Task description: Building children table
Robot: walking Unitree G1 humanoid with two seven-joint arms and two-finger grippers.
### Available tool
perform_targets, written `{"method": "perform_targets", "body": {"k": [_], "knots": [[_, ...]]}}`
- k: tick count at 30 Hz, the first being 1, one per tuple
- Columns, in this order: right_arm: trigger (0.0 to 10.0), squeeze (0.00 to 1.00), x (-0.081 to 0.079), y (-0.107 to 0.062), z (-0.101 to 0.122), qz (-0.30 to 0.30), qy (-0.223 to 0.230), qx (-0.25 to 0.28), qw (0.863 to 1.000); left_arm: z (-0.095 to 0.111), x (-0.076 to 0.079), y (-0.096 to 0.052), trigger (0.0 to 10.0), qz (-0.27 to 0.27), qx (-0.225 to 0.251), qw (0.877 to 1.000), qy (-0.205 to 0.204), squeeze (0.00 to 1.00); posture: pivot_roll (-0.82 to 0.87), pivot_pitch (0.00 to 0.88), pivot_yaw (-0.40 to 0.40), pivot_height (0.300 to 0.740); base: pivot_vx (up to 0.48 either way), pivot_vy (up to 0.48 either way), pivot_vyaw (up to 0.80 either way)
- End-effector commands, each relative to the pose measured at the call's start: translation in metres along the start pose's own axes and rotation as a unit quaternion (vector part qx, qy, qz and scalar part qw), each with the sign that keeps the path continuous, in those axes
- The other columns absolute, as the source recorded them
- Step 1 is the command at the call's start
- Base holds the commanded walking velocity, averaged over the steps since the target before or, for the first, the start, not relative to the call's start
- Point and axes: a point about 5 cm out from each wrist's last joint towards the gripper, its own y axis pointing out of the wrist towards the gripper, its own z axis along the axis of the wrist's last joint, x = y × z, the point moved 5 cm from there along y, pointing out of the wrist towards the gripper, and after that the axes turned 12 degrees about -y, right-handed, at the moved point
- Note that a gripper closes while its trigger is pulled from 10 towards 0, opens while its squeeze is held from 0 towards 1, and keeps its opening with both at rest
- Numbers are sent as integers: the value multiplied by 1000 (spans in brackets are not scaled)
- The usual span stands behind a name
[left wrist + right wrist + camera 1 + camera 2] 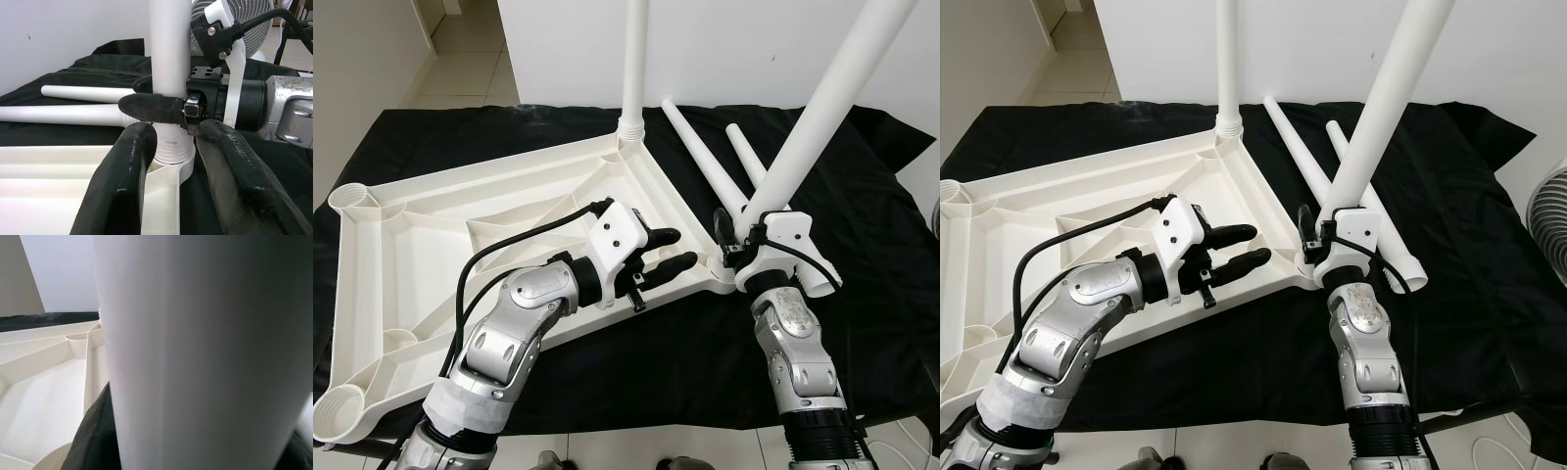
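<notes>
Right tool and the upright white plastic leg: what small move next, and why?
Probably turn the upright white plastic leg to screw it in. The right tool grips it low, its base at the corner socket of the upturned white plastic tabletop, and it stands upright, like the far leg.

A black cloth (862, 323) covers the work surface before a plain white wall (744, 49); pale tiled floor (460, 59) recedes left; a white fan (1549, 230) stands right.

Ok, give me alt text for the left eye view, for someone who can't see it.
The right tool grips an upright white table leg at the near corner socket of an upside-down white tabletop on a black cloth. The left tool hovers open beside it; one leg stands fitted, two spare legs lie behind.
</notes>
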Motion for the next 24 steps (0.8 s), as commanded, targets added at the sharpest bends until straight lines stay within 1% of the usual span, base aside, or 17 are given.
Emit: {"method": "perform_targets", "body": {"k": [1, 2, 3, 4, 6, 9, 11, 12, 13, 16, 17, 18, 19, 21, 24], "knots": [[10000, 0, -1, -11, -46, -10, -3, -100, 995, 1, -3, 1, 10000, 18, 5, 1000, 5, 0, -115, 84, 43, 740, 0, 0, 0], [10000, 0, -1, -11, -46, -10, -3, -100, 995, 1, -3, 1, 10000, 18, 5, 1000, 5, 0, -115, 84, 43, 740, 0, 0, 0], [10000, 0, 2, -11, -47, -30, -8, -102, 994, 1, -3, 1, 10000, 18, 5, 1000, 5, 0, -115, 84, 43, 740, 0, 0, 0], [10000, 0, 2, -11, -47, -30, -8, -102, 994, 1, -3, 1, 10000, 18, 5, 1000, 5, 0, -115, 84, 43, 740, 0, 0, 0], [10000, 0, 12, -10, -51, -85, -10, -116, 990, 1, -2, 2, 10000, 16, 6, 1000, 5, 0, -115, 82, 39, 740, 0, 0, 0], [10000, 0, 15, -10, -53, -102, -11, -120, 987, 2, -2, 2, 10000, 16, 6, 1000, 5, 0, -115, 82, 39, 740, 0, 0, 0], [10000, 0, 24, -10, -57, -134, -13, -131, 982, 1, -1, 2, 10000, 15, 6, 1000, 5, 0, -110, 75, 38, 740, 0, 0, 0], [10000, 0, 24, -10, -57, -134, -13, -131, 982, 1, -1, 2, 10000, 15, 6, 1000, 5, 0, -110, 75, 38, 740, 0, 0, 0], [10000, 0, 29, -9, -58, -149, -19, -136, 979, 1, -1, 2, 10000, 14, 6, 1000, 4, 0, -110, 75, 38, 740, 0, 0, 0], [10000, 0, 34, -9, -60, -163, -22, -141, 976, 1, -1, 2, 10000, 14, 6, 1000, 5, 0, -112, 70, 38, 740, 0, 0, 0], [10000, 0, 39, -9, -61, -178, -28, -143, 973, 1, -1, 2, 10000, 13, 6, 1000, 5, 0, -112, 70, 38, 740, 0, 0, 0], [10000, 0, 39, -9, -61, -178, -28, -143, 973, 1, -1, 2, 10000, 13, 6, 1000, 5, 0, -112, 70, 38, 740, 0, 0, 0], [10000, 0, 43, -8, -62, -192, -32, -146, 970, 1, 0, 3, 10000, 12, 6, 1000, 5, 0, -112, 70, 38, 740, 0, 0, 0], [10000, 0, 43, -8, -62, -192, -32, -146, 970, 1, 0, 3, 10000, 12, 6, 1000, 5, 0, -112, 70, 38, 740, 0, 0, 0], [10000, 0, 51, -4, -65, -227, -33, -158, 960, 1, 0, 4, 10000, 8, 7, 1000, 6, 0, -115, 64, 40, 740, 0, 0, 0]]}}
